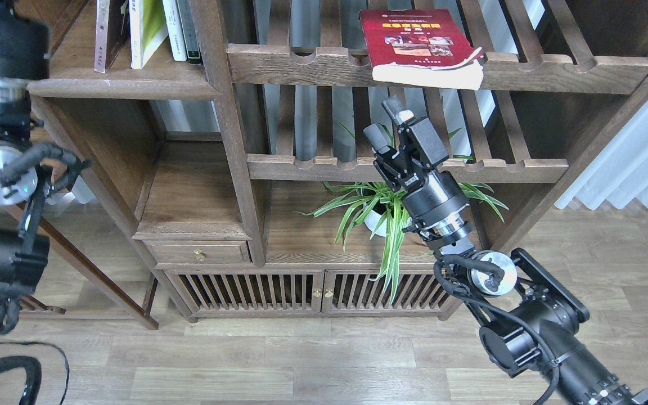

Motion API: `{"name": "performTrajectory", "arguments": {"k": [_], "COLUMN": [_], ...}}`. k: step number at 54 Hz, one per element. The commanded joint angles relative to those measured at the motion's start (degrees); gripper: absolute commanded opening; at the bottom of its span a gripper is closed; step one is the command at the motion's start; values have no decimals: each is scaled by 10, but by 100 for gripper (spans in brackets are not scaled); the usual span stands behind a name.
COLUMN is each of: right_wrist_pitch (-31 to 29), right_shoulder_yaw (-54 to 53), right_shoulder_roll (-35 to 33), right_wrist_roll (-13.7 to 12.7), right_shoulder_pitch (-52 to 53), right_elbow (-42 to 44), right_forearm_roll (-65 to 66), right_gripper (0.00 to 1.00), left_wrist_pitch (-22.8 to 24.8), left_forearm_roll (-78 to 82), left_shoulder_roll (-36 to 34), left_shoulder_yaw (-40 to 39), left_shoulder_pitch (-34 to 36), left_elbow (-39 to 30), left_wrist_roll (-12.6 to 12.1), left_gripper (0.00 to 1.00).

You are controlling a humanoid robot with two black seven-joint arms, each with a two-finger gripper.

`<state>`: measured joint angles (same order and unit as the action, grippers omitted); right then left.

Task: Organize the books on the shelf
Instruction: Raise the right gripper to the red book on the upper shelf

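The red book (414,42) with a yellow title lies flat on the upper slatted rack, its white page edge overhanging the front rail. The yellow-green book (147,28) stands upright on the solid dark wood shelf (121,87) at the top left. A dark book with a pale spine (102,34) stands left of it, seen edge-on. My right gripper (385,121) is open and empty, pointing up, a little below the red book's front edge and in front of the lower rack. My left arm rises along the left edge; its gripper is out of view.
Slim white and dark volumes (180,28) stand right of the yellow-green book. A spider plant in a white pot (377,219) sits under the lower slatted rack (313,166), behind my right arm. A drawer (197,253) and slatted cabinet doors lie below; a white curtain (639,157) hangs at right.
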<state>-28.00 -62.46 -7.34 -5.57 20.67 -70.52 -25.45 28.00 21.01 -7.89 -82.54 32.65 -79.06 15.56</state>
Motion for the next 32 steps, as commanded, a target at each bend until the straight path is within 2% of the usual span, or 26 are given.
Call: {"name": "performTrajectory", "arguments": {"k": [1, 16, 22, 32], "right_wrist_pitch": [0, 15, 50, 103], "right_shoulder_yaw": [-15, -34, -36, -42], "right_shoulder_roll": [0, -2, -2, -14], "right_wrist_roll": [0, 0, 0, 1], "right_shoulder_pitch": [6, 18, 24, 34], "right_elbow": [-9, -19, -26, -29], "right_forearm_roll": [-1, -1, -1, -1], "right_gripper": [99, 99, 98, 98], "left_wrist_pitch": [0, 0, 0, 0], "left_forearm_roll": [0, 0, 0, 0], "left_shoulder_roll": [18, 64, 79, 79], "left_shoulder_yaw": [5, 9, 13, 28], "left_shoulder_pitch": [-29, -101, -124, -125], "left_elbow": [0, 0, 0, 0], "left_wrist_roll": [-19, -74, -83, -83], "left_gripper": [93, 93, 93, 92]}}
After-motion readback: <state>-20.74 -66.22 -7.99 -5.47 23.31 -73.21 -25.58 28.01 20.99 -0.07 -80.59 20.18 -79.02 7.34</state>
